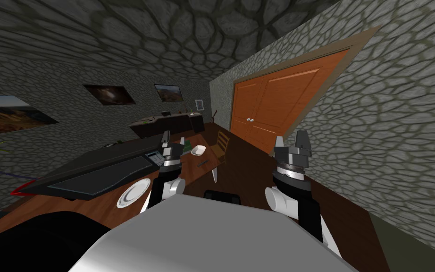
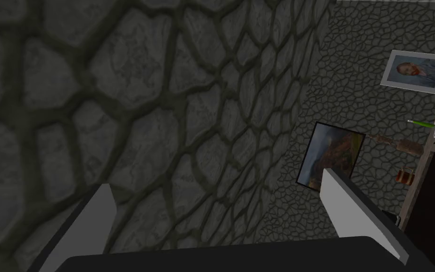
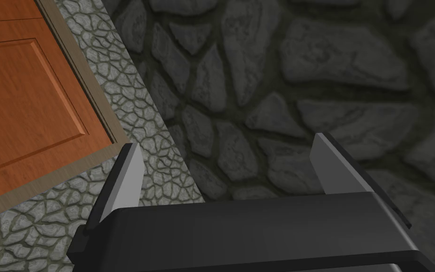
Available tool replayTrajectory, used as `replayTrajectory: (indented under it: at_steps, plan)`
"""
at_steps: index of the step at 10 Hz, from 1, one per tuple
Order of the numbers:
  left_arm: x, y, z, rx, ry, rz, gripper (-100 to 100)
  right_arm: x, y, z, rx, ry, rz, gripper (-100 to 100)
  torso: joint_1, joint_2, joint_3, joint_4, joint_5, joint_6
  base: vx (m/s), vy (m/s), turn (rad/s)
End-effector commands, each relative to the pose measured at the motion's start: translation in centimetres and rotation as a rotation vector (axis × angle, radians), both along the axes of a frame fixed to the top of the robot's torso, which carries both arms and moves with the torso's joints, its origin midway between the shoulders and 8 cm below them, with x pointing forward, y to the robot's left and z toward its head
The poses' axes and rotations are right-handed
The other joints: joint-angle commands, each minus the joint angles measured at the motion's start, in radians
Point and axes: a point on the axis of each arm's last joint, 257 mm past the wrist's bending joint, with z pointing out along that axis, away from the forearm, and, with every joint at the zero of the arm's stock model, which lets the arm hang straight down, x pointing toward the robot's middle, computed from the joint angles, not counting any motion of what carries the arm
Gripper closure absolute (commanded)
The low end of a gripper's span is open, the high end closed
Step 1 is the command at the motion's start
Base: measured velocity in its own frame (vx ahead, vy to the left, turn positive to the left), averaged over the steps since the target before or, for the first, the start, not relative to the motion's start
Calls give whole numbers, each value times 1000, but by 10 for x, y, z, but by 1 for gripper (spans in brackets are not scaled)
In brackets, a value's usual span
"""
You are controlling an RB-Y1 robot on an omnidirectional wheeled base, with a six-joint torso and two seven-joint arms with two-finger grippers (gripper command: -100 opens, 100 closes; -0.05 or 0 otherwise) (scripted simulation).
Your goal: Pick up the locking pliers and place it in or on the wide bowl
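A small dark tool, likely the locking pliers, lies on the brown wooden table. Just beyond it sits a white bowl. My left gripper is raised over the table to the left of both, fingers pointing up and well apart from them. In the left wrist view the left gripper is open and empty. My right gripper is held up on the right, off the table's side. It stands open with nothing between its fingers.
A large dark flat device covers the table's left part, with a white plate in front of it. A wooden chair stands past the table. An orange double door is on the right wall, and a dark sideboard stands at the back.
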Motion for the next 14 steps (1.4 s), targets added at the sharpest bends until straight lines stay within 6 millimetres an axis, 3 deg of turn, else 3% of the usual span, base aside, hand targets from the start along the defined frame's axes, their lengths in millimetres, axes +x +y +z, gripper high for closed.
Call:
replayTrajectory:
  at_steps: [1, 4, 7, 8, 11, 12, 14]
  plan:
    - [4, -1, -9, 24, 33, -16, -100, 0, 0, 0, 0, 0, 0, 0, 0, 0, 0, 0, 0, 0, -22, -52, 18]
    - [16, 6, -43, 54, 147, -38, -100, 0, 0, 0, 0, 0, 0, 0, -9, 1, 1, 0, -2, 0, 0, -141, 47]
    - [25, 29, -96, 43, 307, -31, -100, 0, 0, 0, 0, 0, 0, 0, -11, -3, -2, -1, -2, 0, 43, -162, 68]
    - [25, 29, -96, 43, 307, -31, -100, 0, 0, 0, 0, 0, 0, 0, -11, -3, -2, -1, -2, 0, 40, -139, 33]
    - [23, 63, -162, -2, 491, 4, -100, 0, 0, 0, 0, 0, 0, 0, -11, -4, -2, -1, -3, 0, 65, -186, 76]
    - [23, 63, -162, -2, 491, 4, -100, 0, 0, 0, 0, 0, 0, 0, -15, -6, -3, -1, -3, 0, 75, -198, 48]
    - [13, 89, -206, -45, 611, 38, -100, 0, 0, 0, 0, 0, 0, 0, -10, -4, -2, -1, -3, 0, 46, -173, 65]
